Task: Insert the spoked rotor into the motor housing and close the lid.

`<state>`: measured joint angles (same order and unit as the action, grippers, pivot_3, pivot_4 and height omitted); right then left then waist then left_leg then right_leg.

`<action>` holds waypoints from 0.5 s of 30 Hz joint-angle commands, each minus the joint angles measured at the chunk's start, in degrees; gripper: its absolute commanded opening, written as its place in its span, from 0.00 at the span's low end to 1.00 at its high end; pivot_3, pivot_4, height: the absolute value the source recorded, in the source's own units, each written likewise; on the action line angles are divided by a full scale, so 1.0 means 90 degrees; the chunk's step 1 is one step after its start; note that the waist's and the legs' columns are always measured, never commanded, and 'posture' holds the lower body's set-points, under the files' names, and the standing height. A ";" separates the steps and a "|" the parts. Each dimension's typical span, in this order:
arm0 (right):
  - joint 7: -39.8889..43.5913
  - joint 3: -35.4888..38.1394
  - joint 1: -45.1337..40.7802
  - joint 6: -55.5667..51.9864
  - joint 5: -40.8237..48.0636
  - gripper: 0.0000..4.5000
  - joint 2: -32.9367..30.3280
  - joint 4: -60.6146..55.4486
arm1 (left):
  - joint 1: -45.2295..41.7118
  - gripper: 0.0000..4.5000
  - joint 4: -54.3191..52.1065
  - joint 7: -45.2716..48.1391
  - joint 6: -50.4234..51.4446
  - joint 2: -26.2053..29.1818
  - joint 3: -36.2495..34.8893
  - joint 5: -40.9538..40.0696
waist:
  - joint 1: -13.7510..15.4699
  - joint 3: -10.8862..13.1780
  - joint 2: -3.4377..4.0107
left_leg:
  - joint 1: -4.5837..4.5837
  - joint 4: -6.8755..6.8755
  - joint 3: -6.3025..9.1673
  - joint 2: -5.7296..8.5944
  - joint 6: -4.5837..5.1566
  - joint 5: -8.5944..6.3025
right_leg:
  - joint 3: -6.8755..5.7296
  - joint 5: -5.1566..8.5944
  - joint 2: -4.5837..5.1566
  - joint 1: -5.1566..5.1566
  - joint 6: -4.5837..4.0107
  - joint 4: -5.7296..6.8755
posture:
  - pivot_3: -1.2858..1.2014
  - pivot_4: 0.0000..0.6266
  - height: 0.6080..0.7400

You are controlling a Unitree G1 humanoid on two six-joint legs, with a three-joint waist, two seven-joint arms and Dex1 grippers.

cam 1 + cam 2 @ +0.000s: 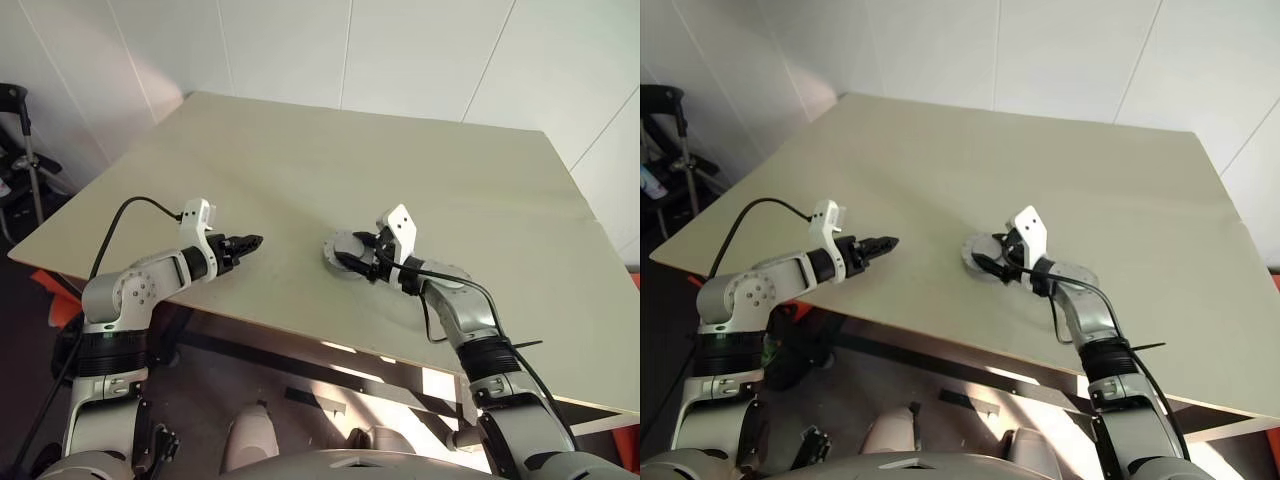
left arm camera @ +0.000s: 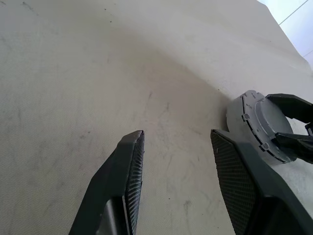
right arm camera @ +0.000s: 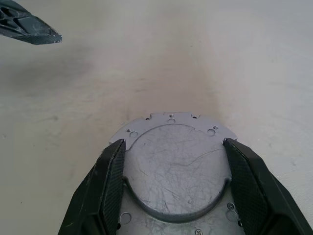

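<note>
The left gripper [image 1: 252, 241] was held raised with its black fingers [image 2: 128, 166] parted and empty (pointing across toward the other arm), while the right gripper [image 3: 173, 147] reached inward, its fingers [image 3: 113, 169] spread wide.

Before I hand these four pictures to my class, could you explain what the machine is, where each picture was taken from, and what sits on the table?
This is a humanoid robot with two arms, each ending in a two-fingered gripper. Two pictures look down from cameras in its head; the other two come from cameras on its wrists, looking along the fingers. On the beige table sits one round grey metal assembly. The right gripper has its fingers on either side of that part, at its rim; I cannot tell whether it squeezes. The left gripper is open, holds nothing and points towards the part.
</note>
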<state>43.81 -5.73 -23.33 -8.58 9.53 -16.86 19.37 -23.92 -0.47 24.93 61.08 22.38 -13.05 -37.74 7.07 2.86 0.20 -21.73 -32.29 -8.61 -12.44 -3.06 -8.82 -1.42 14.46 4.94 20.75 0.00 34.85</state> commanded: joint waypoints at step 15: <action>-0.0137 -0.0284 0.0068 0.0340 -0.0402 0.69 -0.0118 0.0556 | -0.0434 0.51 -0.0007 -0.0325 -0.0005 -0.0345 -0.0378 -0.0270 | -0.0003 -0.0004 -0.0004 | 0.0060 0.0005 -0.0001 0.0001 0.0020 -0.0013 | 0.0004 0.0001 0.0001 -0.0056 -0.0001 -0.0002 | 0.52 0.00 1.00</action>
<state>42.51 -7.42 -23.62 -4.25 7.83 -17.00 21.99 -25.01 -0.10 23.10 61.24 20.12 -14.67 -38.33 7.04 2.82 0.17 -21.19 -32.25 -8.62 -12.43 -2.88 -8.93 -1.39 14.47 4.94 20.23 0.00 34.83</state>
